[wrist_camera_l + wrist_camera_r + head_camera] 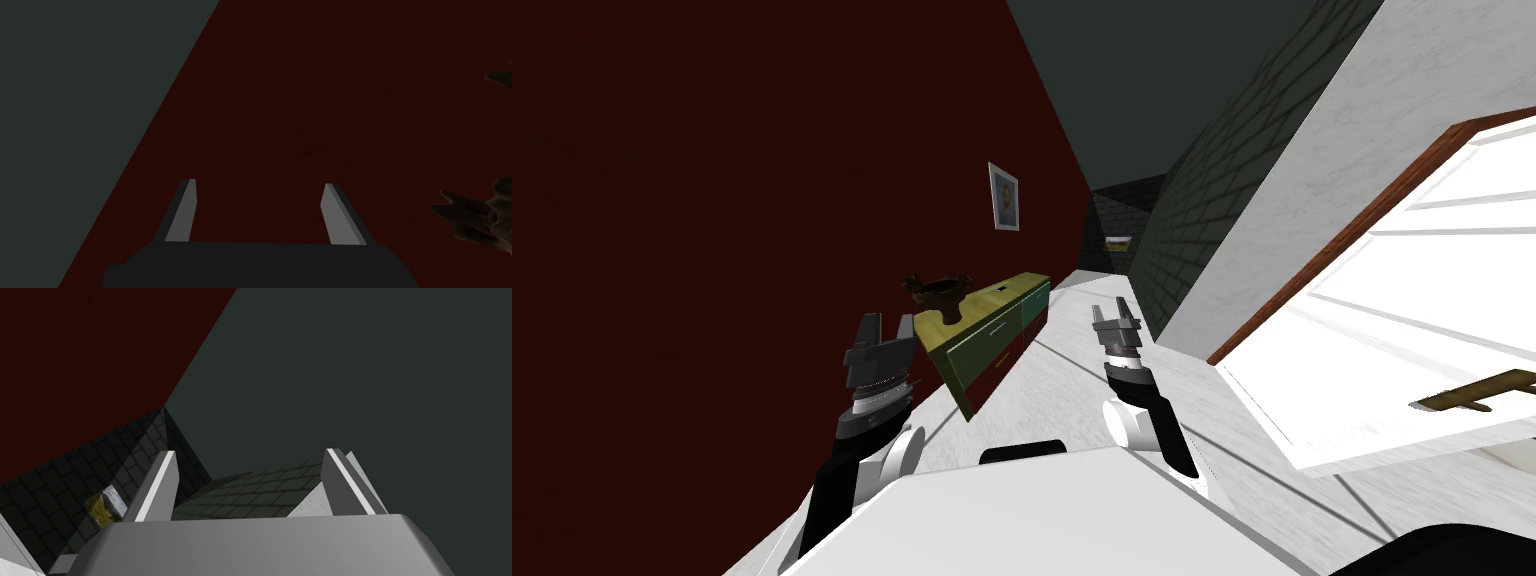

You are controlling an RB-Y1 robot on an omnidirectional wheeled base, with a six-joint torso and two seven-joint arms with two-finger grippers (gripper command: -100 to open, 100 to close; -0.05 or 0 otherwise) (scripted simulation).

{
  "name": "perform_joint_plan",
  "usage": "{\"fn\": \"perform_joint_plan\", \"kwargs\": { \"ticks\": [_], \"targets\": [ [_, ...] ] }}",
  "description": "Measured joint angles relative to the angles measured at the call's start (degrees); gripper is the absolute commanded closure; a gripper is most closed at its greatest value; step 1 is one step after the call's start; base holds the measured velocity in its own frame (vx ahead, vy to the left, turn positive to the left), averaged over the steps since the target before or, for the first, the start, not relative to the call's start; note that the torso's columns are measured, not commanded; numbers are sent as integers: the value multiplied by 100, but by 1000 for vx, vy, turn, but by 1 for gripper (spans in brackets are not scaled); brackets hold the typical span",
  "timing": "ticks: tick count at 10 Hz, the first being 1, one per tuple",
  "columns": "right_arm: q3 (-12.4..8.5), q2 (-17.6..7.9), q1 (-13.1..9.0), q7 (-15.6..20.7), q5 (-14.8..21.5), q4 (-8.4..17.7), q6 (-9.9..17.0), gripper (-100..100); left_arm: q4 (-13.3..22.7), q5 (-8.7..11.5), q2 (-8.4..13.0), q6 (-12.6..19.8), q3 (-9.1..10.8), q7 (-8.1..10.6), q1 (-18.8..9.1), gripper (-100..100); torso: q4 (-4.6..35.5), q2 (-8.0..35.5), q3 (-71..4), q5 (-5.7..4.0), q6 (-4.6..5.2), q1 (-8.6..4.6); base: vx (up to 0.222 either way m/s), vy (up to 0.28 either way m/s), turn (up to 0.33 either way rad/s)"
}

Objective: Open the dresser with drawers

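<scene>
Against red wall (712, 220) | dresser (990, 338) long axis along it | faces away

Red wall (762, 250) runs close along the left, and the left tool (887, 326) hangs just beside it, fingers spread with nothing between them. The dresser (992, 330) stands against that wall, its near corner close ahead of the left tool. A dark jagged ornament (937, 290) takes up its top at the near end. The floor (1082, 345) between dresser front and brick wall (1212, 200) is free; the right tool (1112, 315) is above it, spread. A white door (1412, 330) juts in on the right.
</scene>
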Motion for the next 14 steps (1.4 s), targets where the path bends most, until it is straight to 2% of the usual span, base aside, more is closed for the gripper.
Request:
{"fn": "perform_joint_plan", "kwargs": {
  "ticks": [2,9,10,11,14],
  "targets": [
    [0,0,0,0,0,0,0,0,0,0,0,0,0,0,0,0,600,597,-1200,0,0,0,0,0,0],
    [0,0,0,0,0,-2,-1,0,-2,0,0,0,0,0,0,0,3537,3539,-7073,0,0,0,0,0,0],
    [0,0,0,0,0,-2,-1,0,-2,0,0,-1,0,0,0,-100,3960,3962,-7919,0,0,0,45,-29,47],
    [0,0,1,0,0,0,0,0,29,12,133,37,9,0,-5,-100,4146,4144,-8320,-1,-1,-7,75,-56,52],
    [1,1,3,0,0,1,0,0,274,104,457,175,104,29,-28,-100,4219,4199,-8472,-4,-1,-15,150,-94,83]
  ]
}}
